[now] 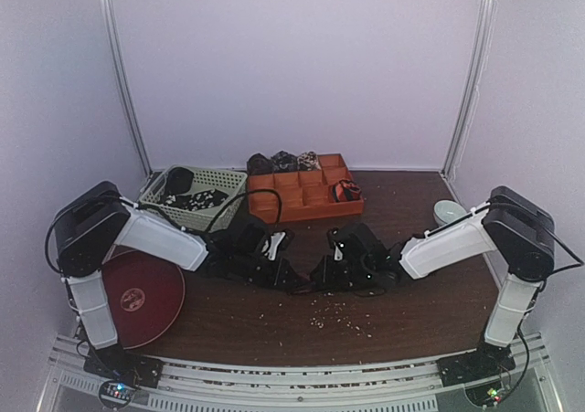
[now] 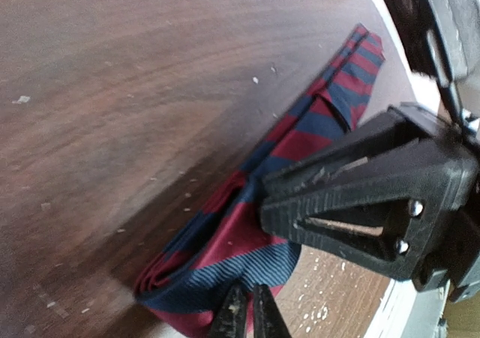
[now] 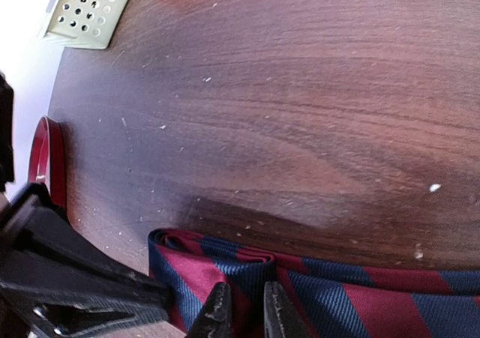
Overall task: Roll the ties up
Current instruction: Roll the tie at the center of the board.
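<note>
A red-and-blue striped tie [image 2: 232, 240] lies on the dark wooden table, its end folded over into a loose roll [image 3: 217, 267]. The rest of the strip runs off to the right in the right wrist view. My left gripper [image 2: 248, 319] is shut on the roll's near edge. My right gripper [image 3: 246, 314] pinches a fold of the same tie, its fingers a narrow gap apart. Both grippers meet at the table's middle, left [image 1: 291, 275] and right [image 1: 322, 273], hiding the tie from above. Rolled ties [image 1: 345, 191] sit in the orange tray [image 1: 274, 206].
A pale green basket [image 1: 224, 176] with dark ties stands at the back left, beside the orange tray. A dark red plate [image 1: 137, 298] lies at the near left, and a white bowl [image 1: 448, 213] at the right. Pale crumbs [image 1: 334, 313] dot the table in front of the grippers.
</note>
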Robot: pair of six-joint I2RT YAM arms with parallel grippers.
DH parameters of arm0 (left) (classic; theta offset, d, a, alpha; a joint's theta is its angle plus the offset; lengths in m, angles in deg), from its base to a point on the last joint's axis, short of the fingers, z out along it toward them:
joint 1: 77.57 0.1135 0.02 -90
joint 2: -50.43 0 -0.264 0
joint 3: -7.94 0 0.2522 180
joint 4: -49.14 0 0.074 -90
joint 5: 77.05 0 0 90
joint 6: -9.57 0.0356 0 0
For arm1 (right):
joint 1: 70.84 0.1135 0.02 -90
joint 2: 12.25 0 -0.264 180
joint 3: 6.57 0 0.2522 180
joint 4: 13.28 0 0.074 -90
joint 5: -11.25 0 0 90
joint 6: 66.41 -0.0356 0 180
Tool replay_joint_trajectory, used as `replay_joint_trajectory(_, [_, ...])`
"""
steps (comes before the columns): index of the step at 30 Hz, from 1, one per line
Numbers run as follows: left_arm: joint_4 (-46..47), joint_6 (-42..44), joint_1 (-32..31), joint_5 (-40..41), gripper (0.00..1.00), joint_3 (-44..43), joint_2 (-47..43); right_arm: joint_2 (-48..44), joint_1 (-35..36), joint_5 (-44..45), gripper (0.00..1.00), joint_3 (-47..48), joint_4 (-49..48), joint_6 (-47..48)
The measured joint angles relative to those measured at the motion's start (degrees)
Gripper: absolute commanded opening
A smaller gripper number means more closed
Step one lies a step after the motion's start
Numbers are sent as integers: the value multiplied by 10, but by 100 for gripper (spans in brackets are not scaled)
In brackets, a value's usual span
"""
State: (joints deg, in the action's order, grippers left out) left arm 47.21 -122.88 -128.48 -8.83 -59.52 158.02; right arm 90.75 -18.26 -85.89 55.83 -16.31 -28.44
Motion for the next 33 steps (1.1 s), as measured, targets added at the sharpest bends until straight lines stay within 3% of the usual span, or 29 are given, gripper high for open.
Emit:
replay_joint_trajectory(12, [-38, -1, 25, 80, 4, 85, -57, 4, 16, 0, 16, -3, -18, -14])
replay_joint_trajectory(33, [97, -53, 14, -34, 2, 119, -29, -7, 21, 15, 15, -50, -74, -47])
